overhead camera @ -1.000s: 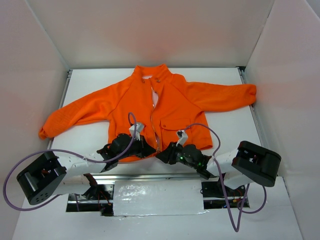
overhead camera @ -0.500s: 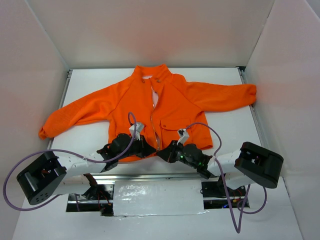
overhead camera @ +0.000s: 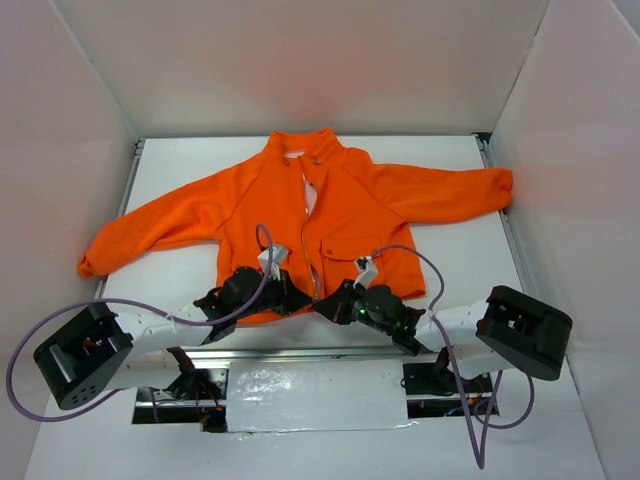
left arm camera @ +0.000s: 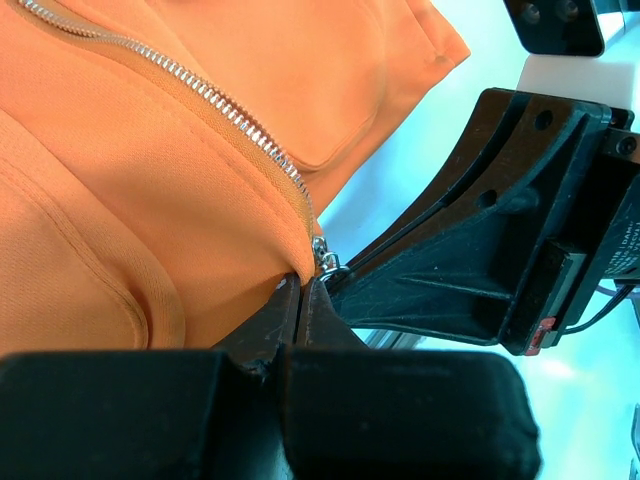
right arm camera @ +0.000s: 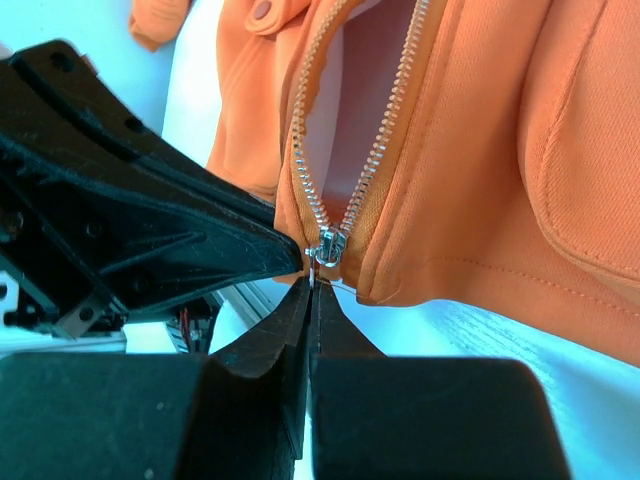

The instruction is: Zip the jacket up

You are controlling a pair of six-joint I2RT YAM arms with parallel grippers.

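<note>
Left arm: lies low along the near edge of the worktop, forearm reaching inward to the jacket hem. Left fingers pressed together, no gap visible, nipping the orange hem fabric just left of the zip foot.

Right arm: mirrors it from the other side, also low, wrist angled towards the centre line. Right fingers likewise pressed together; their tips meet directly under the zip slider and pinch its pull. Both sets of tips are almost touching at the hem.

Jacket: spread flat, front upward, in the middle of the worktop, collar at the far side, sleeves out to both sides. Pale zipper is open along its whole length, slider at the bottom end, pale lining showing between the two rows of teeth.

Change against the frame one second earlier: right arm's outer housing has shifted slightly outward and down, and the right fingers have crept a little nearer the zip foot. Left arm and jacket show no discernible change
</note>
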